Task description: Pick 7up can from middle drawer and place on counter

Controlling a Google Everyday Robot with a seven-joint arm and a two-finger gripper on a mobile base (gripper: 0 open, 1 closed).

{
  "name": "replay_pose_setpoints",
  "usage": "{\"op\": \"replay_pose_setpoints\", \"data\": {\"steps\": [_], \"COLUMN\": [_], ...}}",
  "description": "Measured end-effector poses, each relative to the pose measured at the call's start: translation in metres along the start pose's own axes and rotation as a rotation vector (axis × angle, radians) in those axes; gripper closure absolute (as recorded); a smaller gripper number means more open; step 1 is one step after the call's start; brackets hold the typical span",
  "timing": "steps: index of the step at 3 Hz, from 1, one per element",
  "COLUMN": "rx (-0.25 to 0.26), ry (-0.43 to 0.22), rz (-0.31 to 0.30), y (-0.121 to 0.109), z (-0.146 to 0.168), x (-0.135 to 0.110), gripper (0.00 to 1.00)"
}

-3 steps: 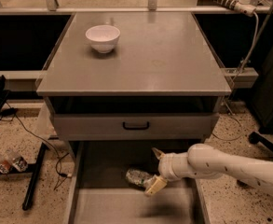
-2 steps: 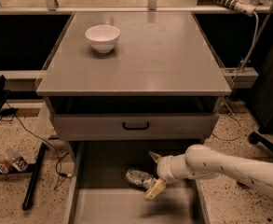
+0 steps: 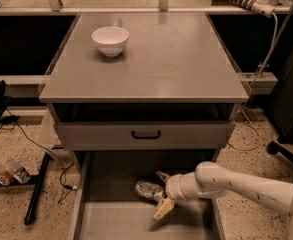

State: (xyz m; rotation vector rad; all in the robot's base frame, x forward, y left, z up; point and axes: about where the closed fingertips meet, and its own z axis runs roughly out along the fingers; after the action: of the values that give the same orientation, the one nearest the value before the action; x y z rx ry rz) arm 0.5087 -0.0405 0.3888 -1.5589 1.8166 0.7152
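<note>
The 7up can lies on its side on the floor of the open middle drawer, silvery with green marks. My gripper reaches in from the right on a white arm and is open. One finger is in front of the can's right end, the other is behind it. The can lies between them at its right end, and I cannot tell if they touch it. The grey counter is above, broad and flat.
A white bowl stands at the counter's back left. A grey drawer front with a black handle sits just above the open drawer. Bottles and cables lie on the floor at left. A chair base is at right.
The gripper has moved slightly left, closer around the can's right end. The can has not moved.
</note>
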Motion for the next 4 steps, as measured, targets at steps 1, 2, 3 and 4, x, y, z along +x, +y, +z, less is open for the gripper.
{"op": "replay_pose_setpoints", "data": {"steps": [1, 2, 3, 4], "rx": [-0.001, -0.001, -0.001, -0.002], "ry": [-0.001, -0.001, -0.001, -0.001], "rz": [0.001, 0.001, 0.001, 0.001], "y": [0.0006, 0.0006, 0.0006, 0.0006], "z": [0.0007, 0.0007, 0.0008, 0.0008], "x": [0.0004, 0.0004, 0.0004, 0.0003], "gripper": [0.00, 0.19, 0.42, 0.66]}}
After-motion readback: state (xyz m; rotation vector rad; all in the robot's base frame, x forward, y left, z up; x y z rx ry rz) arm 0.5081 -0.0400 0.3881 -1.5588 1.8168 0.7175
